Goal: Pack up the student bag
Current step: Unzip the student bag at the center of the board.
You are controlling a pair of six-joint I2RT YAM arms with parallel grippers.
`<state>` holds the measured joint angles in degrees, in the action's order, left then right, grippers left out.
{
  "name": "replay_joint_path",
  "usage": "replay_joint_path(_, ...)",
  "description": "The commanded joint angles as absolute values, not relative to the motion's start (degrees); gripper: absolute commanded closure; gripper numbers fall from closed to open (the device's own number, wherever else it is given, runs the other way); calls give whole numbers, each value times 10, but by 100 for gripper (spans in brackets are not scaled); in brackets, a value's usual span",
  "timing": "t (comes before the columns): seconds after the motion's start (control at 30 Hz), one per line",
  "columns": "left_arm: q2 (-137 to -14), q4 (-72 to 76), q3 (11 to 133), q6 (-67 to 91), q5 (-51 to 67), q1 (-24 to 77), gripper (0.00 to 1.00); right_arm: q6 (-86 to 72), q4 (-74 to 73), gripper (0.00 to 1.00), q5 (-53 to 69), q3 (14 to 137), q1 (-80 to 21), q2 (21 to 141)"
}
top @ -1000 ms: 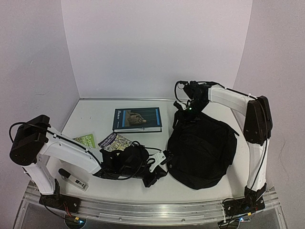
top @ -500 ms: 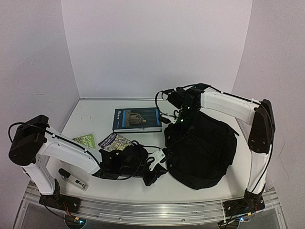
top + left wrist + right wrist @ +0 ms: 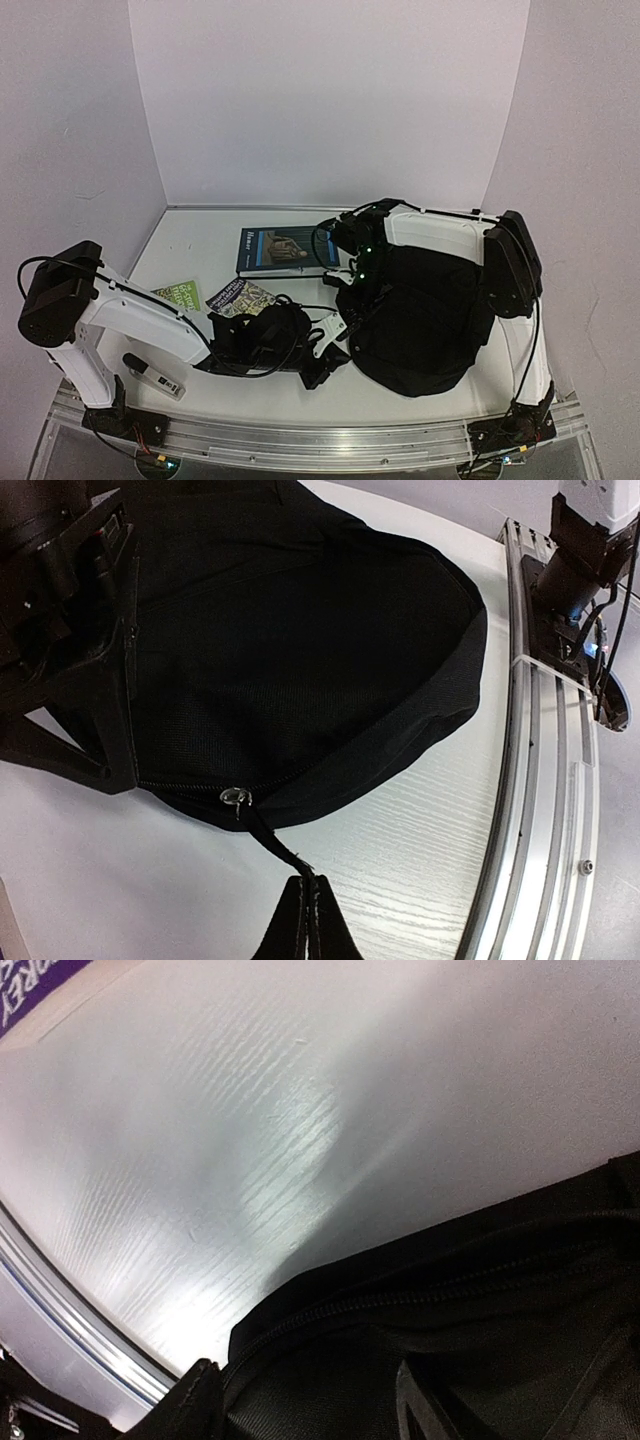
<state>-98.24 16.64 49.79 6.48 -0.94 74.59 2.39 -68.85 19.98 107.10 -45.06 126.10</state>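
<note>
The student bag (image 3: 425, 315), a large black fabric backpack, lies on the table right of centre. My left gripper (image 3: 338, 340) sits at its left edge. In the left wrist view the left gripper (image 3: 305, 892) is shut on the black zipper pull strap (image 3: 268, 838), which hangs from the metal slider (image 3: 237, 796) on the bag (image 3: 300, 630). My right gripper (image 3: 352, 285) is low over the bag's upper left edge. In the right wrist view the right gripper (image 3: 310, 1405) has its fingers apart, with the bag's zipper seam (image 3: 400, 1295) and fabric between them.
A blue hardback book (image 3: 288, 250) lies at the back centre. A green booklet (image 3: 180, 293) and a patterned purple booklet (image 3: 240, 297) lie at the left, partly under my left arm. A small white and black tool (image 3: 150, 378) lies front left. A metal rail (image 3: 545, 780) runs along the front.
My right arm has swung left from the bag's rear top to its upper left edge, close to my left gripper. The left arm and the bag have hardly moved.
</note>
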Motion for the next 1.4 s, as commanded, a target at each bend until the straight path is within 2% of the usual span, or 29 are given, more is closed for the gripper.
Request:
replay_joint_path(0.0, -977, 158, 528, 68, -7, 749, 100, 20, -700, 56, 193, 1120, -453, 1286)
replay_joint_path(0.07, -977, 147, 535, 68, -2, 749, 100, 20, -699, 69, 192, 1135, -452, 1292)
replay_joint_path(0.17, -982, 123, 555, 66, 30, 756, 100, 11, -692, 97, 198, 1155, -448, 1302)
replay_joint_path(0.23, -987, 117, 569, 61, 46, 764, 100, 5, -682, 100, 204, 1170, -443, 1311)
replay_joint_path(0.53, -1005, 113, 596, 51, 45, 781, 100, -37, -645, 100, 239, 1216, -413, 1331)
replay_joint_path(0.6, -997, 128, 587, 59, 30, 780, 100, -31, -645, 92, 269, 1216, -409, 1319)
replay_joint_path(0.83, -980, 155, 581, 111, 14, 756, 100, -5, -644, 33, 316, 1141, -380, 1197)
replay_joint_path(0.9, -994, 143, 599, 117, 7, 753, 100, -1, -643, 21, 325, 1124, -366, 1163)
replay_joint_path(1.03, -1031, 116, 651, 126, 9, 746, 100, 19, -642, 14, 337, 1094, -323, 1104)
replay_joint_path(1.23, -1111, 63, 758, 109, 44, 745, 100, 42, -642, 13, 376, 1014, -266, 1040)
replay_joint_path(1.3, -1122, 49, 775, 108, 57, 745, 94, 51, -641, 14, 385, 983, -261, 1021)
replay_joint_path(1.37, -1118, 47, 772, 111, 67, 745, 77, 61, -640, 14, 388, 954, -260, 1002)
